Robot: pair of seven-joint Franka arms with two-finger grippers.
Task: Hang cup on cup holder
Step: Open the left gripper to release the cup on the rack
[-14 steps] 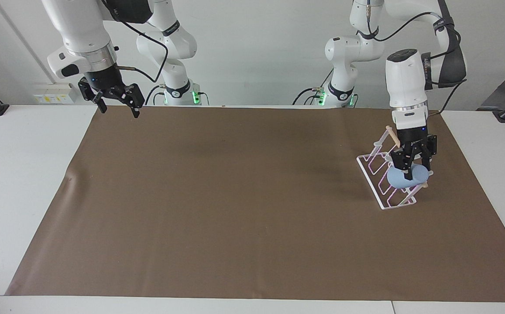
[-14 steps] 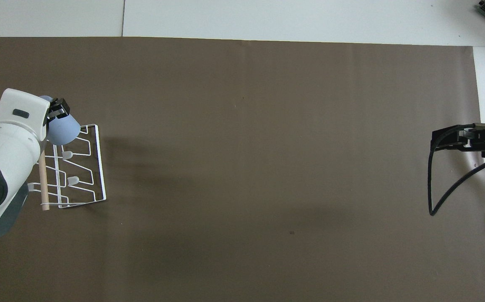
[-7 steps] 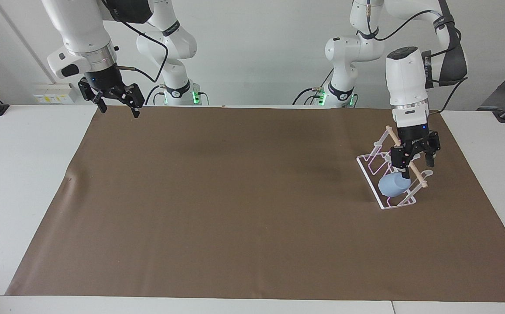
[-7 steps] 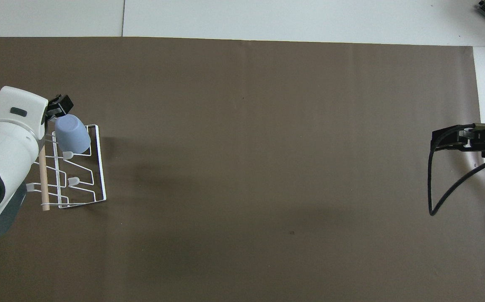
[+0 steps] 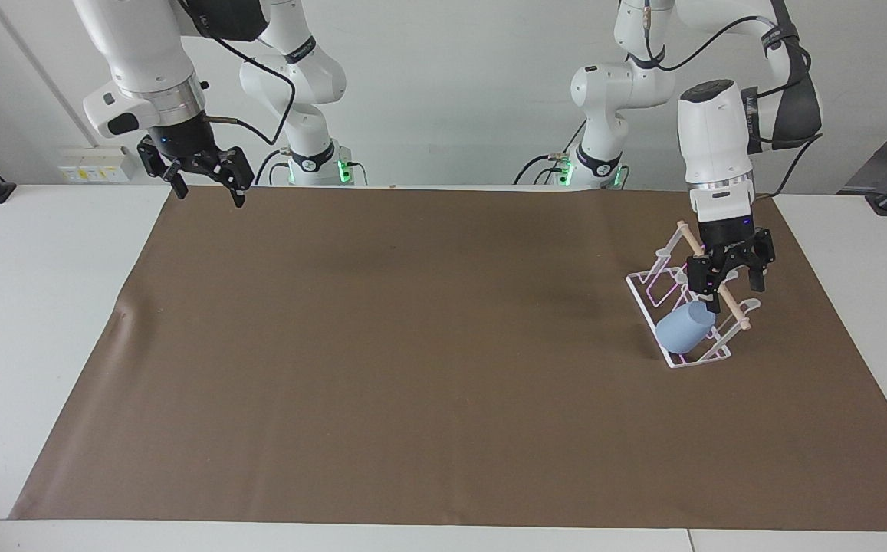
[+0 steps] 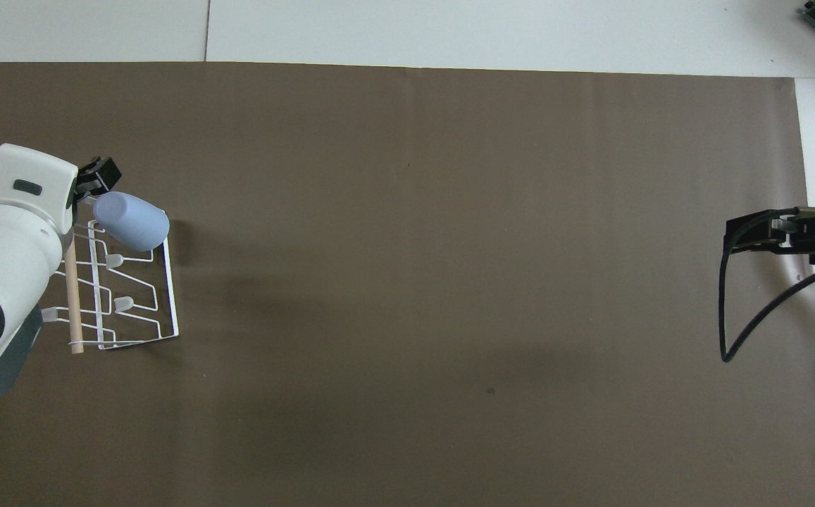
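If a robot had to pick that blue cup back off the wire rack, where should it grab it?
Probably across the tapered side wall near the closed base, coming down from above. The cup lies tilted on the cup holder, base raised and clear, while its rim end sits down among the wires. The open left gripper hangs just above it.

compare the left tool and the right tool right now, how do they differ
The left tool hangs low over the cup holder, just above the cup resting on it; the right tool waits high over the table's edge, near nothing. Both are open and hold nothing.
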